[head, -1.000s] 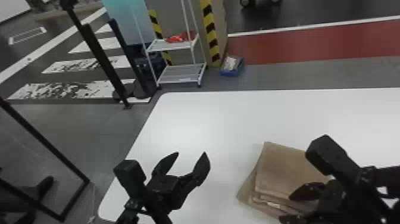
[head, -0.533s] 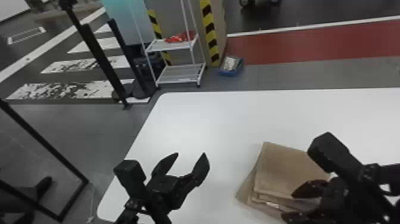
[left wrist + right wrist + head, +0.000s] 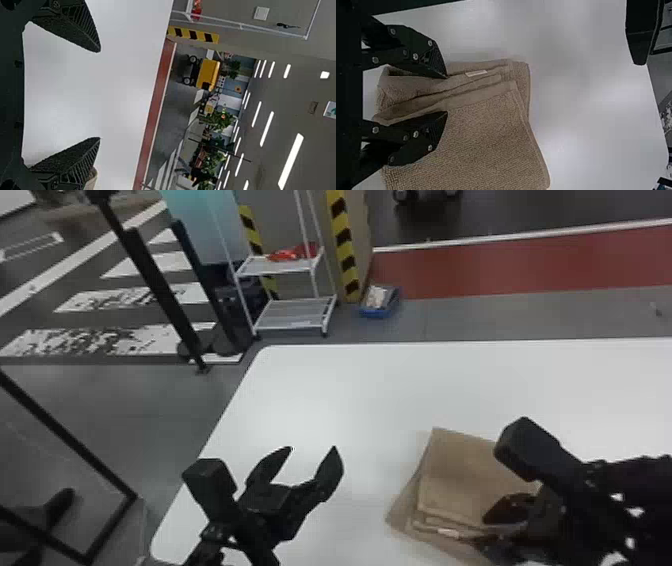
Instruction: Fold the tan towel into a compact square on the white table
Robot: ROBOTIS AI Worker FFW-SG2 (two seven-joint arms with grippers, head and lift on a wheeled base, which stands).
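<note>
tan towel (image 3: 462, 475), folded, on white table (image 3: 390, 390)

A towel (image 3: 465, 480) lies near right on the worktop (image 3: 375, 390), right gripper (image 3: 479, 531) over its near part, left gripper (image 3: 312, 448) to its left. Beyond the far edge, a rack (image 3: 292, 323) stands left of a bin (image 3: 375, 313).

Looks past the left hand (image 3: 313, 448), with black fingers (image 3: 75, 29) parted wide, onto the white worktop (image 3: 119, 87) — catches a bit of tan towel (image 3: 92, 179) behind one finger. Beyond, takes in a red floor strip (image 3: 153, 107), a yellow-and-black striped post (image 3: 195, 34), a yellow wheeled cart (image 3: 208, 74), green plants (image 3: 218, 120) — and bright ceiling lights (image 3: 290, 160).
</note>
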